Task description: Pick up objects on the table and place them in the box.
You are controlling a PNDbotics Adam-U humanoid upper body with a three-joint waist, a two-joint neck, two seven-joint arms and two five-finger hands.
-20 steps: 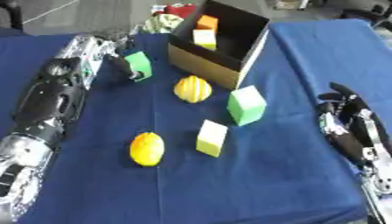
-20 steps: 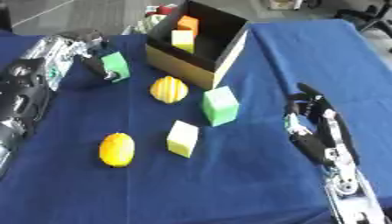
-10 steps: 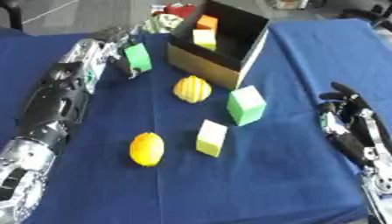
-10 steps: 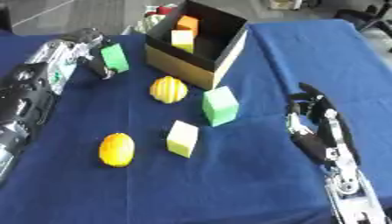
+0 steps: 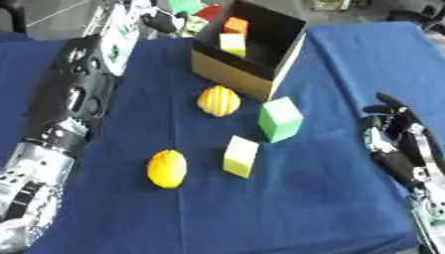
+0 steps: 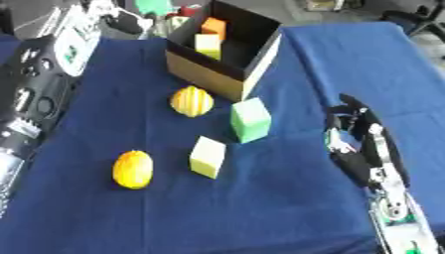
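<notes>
An open cardboard box stands at the back of the blue table, with an orange block and a pale yellow block inside. My left hand is raised at the top left, just left of the box, its fingers curled round a green block. On the cloth lie a striped yellow fruit, a green cube, a pale yellow block and an orange-yellow lemon. My right hand rests open at the right, apart from all of them.
My left arm runs along the table's left side. The blue cloth covers the table. A red thing and clutter lie beyond the far edge, behind the box.
My left hand has carried the green block up off the cloth and away toward the far edge beside the box. The right hand stays where it was.
</notes>
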